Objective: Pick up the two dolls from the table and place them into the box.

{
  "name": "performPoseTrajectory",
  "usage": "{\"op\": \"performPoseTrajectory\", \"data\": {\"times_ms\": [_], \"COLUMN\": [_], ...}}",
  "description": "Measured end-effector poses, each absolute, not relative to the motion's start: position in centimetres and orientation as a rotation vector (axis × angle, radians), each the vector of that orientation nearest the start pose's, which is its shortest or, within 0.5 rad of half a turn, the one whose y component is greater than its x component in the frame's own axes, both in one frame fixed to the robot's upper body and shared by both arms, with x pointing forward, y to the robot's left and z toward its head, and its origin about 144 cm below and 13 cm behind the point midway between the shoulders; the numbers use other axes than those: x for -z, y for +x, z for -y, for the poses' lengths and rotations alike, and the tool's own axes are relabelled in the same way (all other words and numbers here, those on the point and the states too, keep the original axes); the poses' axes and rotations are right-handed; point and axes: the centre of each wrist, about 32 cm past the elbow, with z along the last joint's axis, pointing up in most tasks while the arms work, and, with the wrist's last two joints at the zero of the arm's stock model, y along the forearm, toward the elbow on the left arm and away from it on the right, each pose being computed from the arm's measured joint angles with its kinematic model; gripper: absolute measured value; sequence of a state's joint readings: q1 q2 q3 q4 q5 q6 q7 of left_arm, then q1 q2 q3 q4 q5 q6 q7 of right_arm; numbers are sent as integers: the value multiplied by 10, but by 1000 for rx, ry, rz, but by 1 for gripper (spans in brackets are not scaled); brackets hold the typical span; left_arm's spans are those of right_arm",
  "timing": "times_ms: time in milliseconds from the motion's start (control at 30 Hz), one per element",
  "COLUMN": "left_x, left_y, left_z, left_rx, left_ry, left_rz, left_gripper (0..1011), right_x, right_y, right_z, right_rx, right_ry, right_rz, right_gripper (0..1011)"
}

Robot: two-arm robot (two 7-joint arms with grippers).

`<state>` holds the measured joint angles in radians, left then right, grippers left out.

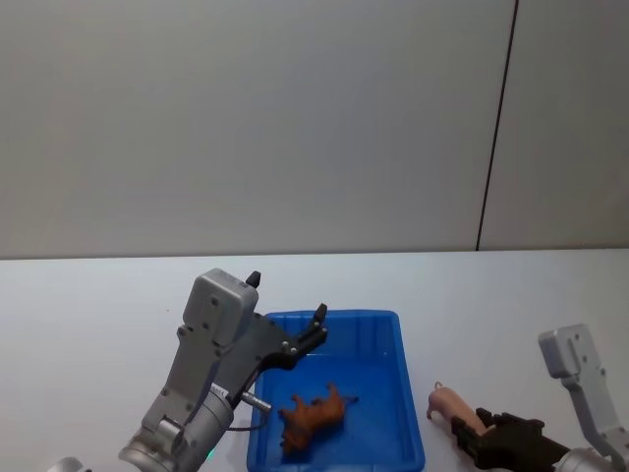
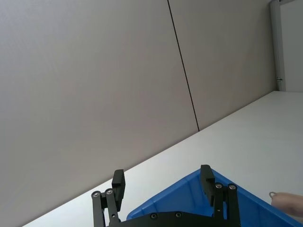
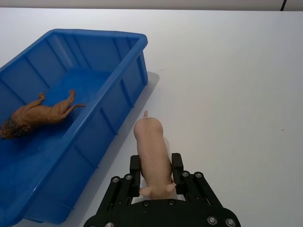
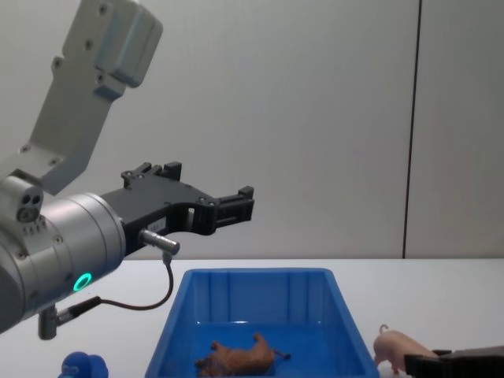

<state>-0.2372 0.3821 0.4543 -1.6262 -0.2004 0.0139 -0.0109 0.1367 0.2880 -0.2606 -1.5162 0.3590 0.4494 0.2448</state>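
Note:
The blue box (image 1: 388, 324) sits on the white table in front of me. The reddish-brown doll (image 1: 314, 418) lies on its side on the box floor (image 3: 40, 116) (image 4: 236, 358). The pink pig doll (image 1: 450, 404) is just right of the box, tail pointing away from my right gripper (image 1: 479, 434). That gripper (image 3: 156, 164) is shut on the pig's (image 3: 151, 144) head end, low over the table. I cannot tell if the pig touches the table. My left gripper (image 1: 287, 300) hangs open and empty above the box's rear left part (image 2: 162, 176).
A plain grey wall with a dark vertical seam (image 1: 496, 128) stands behind the table. A small blue object (image 4: 83, 366) shows at the lower left of the chest view. Bare white tabletop (image 3: 236, 85) spreads to the right of the box.

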Motion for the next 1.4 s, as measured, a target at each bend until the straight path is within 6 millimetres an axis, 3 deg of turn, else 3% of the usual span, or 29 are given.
{"op": "performPoseTrajectory", "data": {"times_ms": [300,633,833,1233,1367,1400], "left_x": [-1204,-1204,-1204,-1204,-1204,-1204], "left_y": [492,492,492,492,492,492], "left_z": [-198,-198,-198,-198,-198,-198], "left_rx": [-1124,-1124,-1124,-1124,-1124,-1124], "left_ry": [61,61,61,61,61,61], "left_rz": [268,268,268,268,268,268], "left_gripper": [1001,1001,1001,1001,1001,1001], "right_x": [-1162,-1184,-1208,-1224,-1222,-1222], "right_y": [488,489,493,504,509,510], "right_z": [235,230,222,198,189,188], "right_rx": [1077,1077,1030,920,891,887], "right_ry": [-270,-205,-144,-119,-128,-129], "right_rz": [-325,-220,-160,-168,-188,-190], "right_gripper": [373,373,373,373,438,496]}}
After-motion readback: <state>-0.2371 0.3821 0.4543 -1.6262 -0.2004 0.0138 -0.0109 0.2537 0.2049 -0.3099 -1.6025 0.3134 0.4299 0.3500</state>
